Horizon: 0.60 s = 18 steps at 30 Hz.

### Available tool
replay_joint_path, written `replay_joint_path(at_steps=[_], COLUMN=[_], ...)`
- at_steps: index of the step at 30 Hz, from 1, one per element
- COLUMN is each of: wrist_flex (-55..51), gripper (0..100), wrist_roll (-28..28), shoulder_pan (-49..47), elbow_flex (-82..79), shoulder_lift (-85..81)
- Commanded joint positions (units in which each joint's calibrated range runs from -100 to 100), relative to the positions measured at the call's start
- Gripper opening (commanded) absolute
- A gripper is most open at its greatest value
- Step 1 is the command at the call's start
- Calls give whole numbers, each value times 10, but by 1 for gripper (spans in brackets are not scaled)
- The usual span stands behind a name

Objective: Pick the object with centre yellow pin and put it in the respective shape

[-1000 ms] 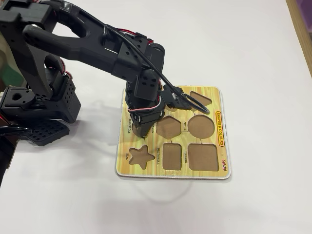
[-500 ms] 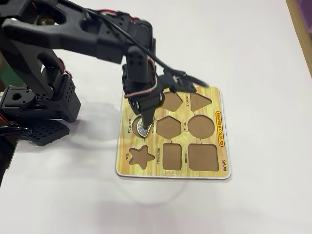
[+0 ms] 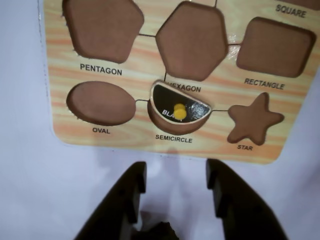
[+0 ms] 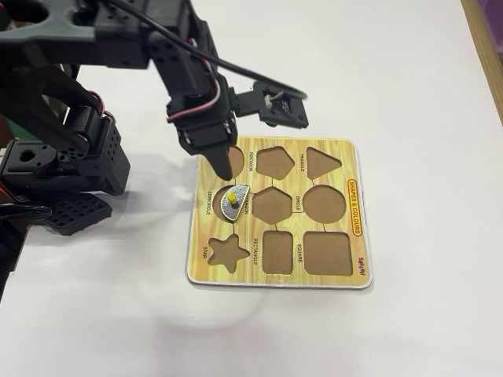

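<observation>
- I see the gripper point(image 3: 175, 187) with its two fingers spread apart and nothing between them in the wrist view; only bare white table point(image 3: 20, 190) shows through the gap.
- In the fixed view the gripper point(image 4: 218, 161) hangs above the board's upper-left corner, over the oval cutout point(image 4: 233, 161), clear of the piece.
- The piece point(image 3: 179, 108) sits at the semicircle cutout point(image 3: 172, 126), just above the "SEMICIRCLE" label. Its yellow knob point(image 3: 179, 111) points up.
- From the wrist view the piece looks not fully seated: its straight edge rides up over the board face near the "HEXAGON" label, and a brown strip of cutout shows below its curved edge.
- Fixed view agrees on location: piece point(image 4: 233, 199) at the cutout in the left column of the board point(image 4: 350, 259), between the oval cutout and the star cutout point(image 4: 228, 251).
- Wrist view has the piece face dark with a glare patch; in the fixed view it reads grey-silver.
- I can't tell from either view whether the piece is tilted or just offset.
- The other cutouts I can see are bare brown.
</observation>
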<state>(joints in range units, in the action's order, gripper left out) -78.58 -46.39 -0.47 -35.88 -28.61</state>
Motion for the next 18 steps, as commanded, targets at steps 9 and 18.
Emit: replay_joint_path(at_steps=[9, 18], wrist_flex=[-2, 5], gripper=[14, 14], wrist_roll=[-53, -99], shoulder_pan=[-3, -3], elbow_flex=[-50, -199], shoulder_lift=[-176, -379])
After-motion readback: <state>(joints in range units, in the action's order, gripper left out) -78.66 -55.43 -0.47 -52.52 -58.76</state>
